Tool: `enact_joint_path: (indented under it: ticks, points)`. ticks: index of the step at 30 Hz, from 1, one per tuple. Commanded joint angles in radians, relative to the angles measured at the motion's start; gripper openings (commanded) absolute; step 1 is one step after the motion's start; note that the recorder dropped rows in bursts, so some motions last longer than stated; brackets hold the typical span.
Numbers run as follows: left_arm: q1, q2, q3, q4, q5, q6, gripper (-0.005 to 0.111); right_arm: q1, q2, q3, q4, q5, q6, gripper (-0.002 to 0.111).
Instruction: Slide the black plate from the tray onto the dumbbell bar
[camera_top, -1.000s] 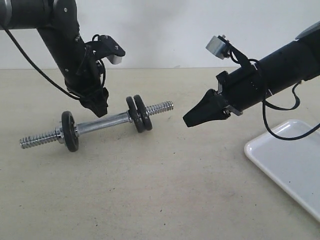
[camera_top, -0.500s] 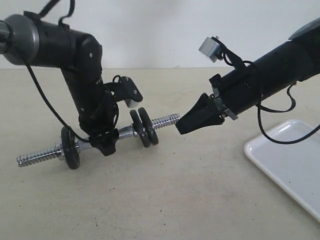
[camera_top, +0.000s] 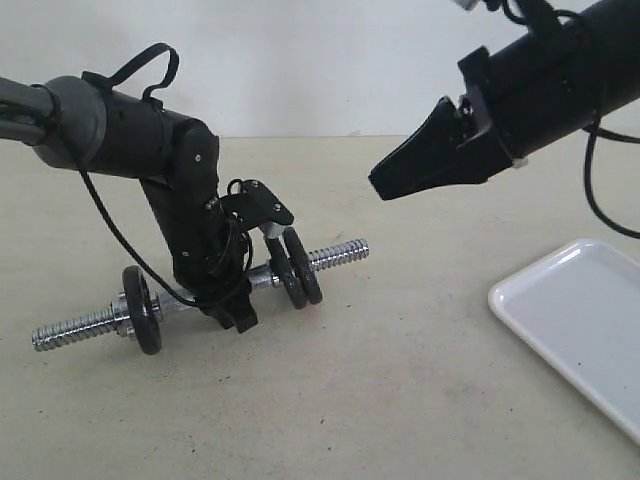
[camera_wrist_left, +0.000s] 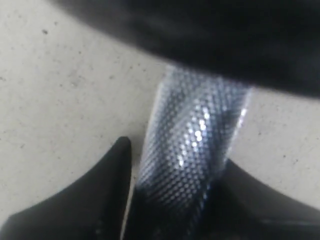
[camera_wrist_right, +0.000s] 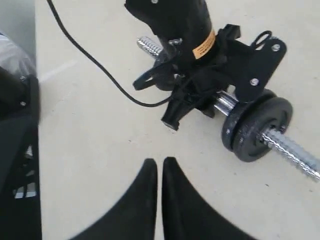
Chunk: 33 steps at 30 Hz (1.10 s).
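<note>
Here the left gripper (camera_top: 238, 312) is down on the dumbbell bar (camera_top: 335, 255), left of centre in the exterior view. Its black fingers (camera_wrist_left: 100, 200) straddle the knurled, shiny steel grip at a narrow gap. Whether they press on it yet, I cannot tell. The black plate (camera_top: 306, 268) stands upright on the bar as one of a touching pair of matching round discs with dull cast faces and raised rims. A bright threaded end pokes out just past the pair toward the right. A third disc (camera_top: 142, 310) stands near the bar's other threaded end, lower left. The left arm's angular black camera bracket (camera_top: 258, 205) hangs just above the pair, and a thin black cable (camera_top: 115, 235) loops beside the arm. The right gripper (camera_top: 378, 186) hangs in the air at upper right, well apart from the bar, with its tapered fingers pressed together and nothing between them. The tray (camera_top: 580, 320), white and glossy with rounded corners, lies at lower right on the matte, speckled beige table (camera_top: 400, 400).
</note>
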Motion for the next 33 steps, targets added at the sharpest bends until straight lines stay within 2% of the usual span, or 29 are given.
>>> enact_joint_path:
  ticks: [1,3,8,10,13,18,23,33]
  points:
    - [-0.002,0.003,0.006,-0.086,-0.016,-0.099,0.004,0.002,-0.103,0.005,-0.231,-0.120,0.195,0.000]
    - [-0.002,0.003,0.006,-0.112,-0.007,-0.163,0.004,0.002,-0.128,0.005,-0.353,-0.164,0.311,0.000]
    - [-0.002,0.003,0.006,-0.122,0.003,-0.456,0.004,0.002,-0.135,0.005,-0.682,-0.186,0.628,0.000]
    - [-0.002,0.003,0.006,-0.192,-0.011,-0.486,0.004,0.002,-0.135,0.005,-0.803,-0.182,0.766,0.000]
    - [-0.002,0.003,0.006,-0.387,-0.077,-0.505,0.004,0.002,-0.133,0.005,-0.972,-0.140,0.966,0.000]
    - [-0.002,0.003,0.006,-0.520,-0.137,-0.508,0.004,0.002,-0.118,0.005,-1.022,-0.099,1.019,0.000]
    - [-0.002,0.003,0.006,-0.523,-0.167,-0.508,0.004,0.002,-0.094,0.023,-1.022,-0.121,1.038,0.000]
    - [-0.002,0.003,0.006,-0.511,-0.228,-0.508,0.004,0.002,0.037,0.165,-1.019,-0.320,1.040,0.000]
